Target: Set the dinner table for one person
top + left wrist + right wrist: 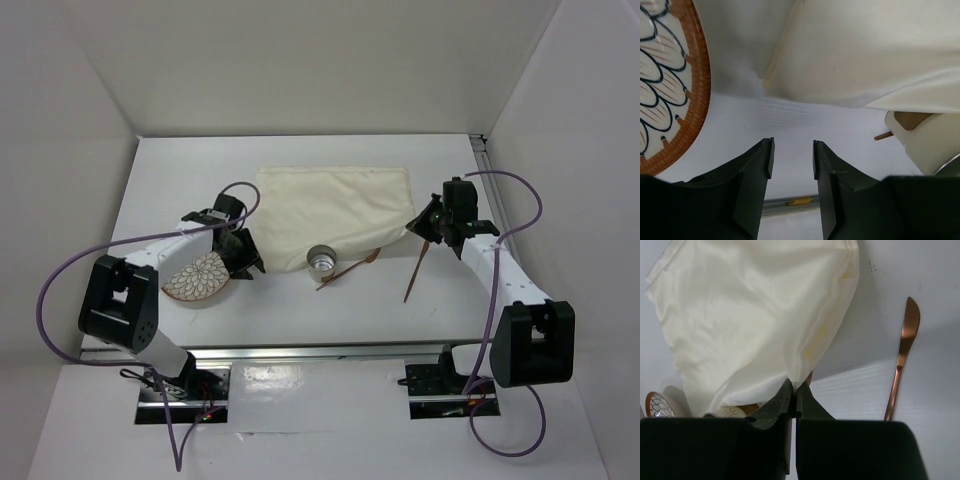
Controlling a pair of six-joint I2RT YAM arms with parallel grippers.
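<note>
Dinner table (290,318), placemat (335,205) corner in right tool (794,389)

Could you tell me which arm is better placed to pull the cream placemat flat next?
Probably the right: the right gripper has its jaws pinched shut on the placemat at its near right corner. The left gripper hangs open over bare dinner table between plate and placemat, holding nothing.

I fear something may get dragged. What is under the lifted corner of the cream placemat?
A copper utensil reaches under the placemat corner pinched by the right gripper; its far end is covered. Whatever else lies beneath the fabric is hidden.
</note>
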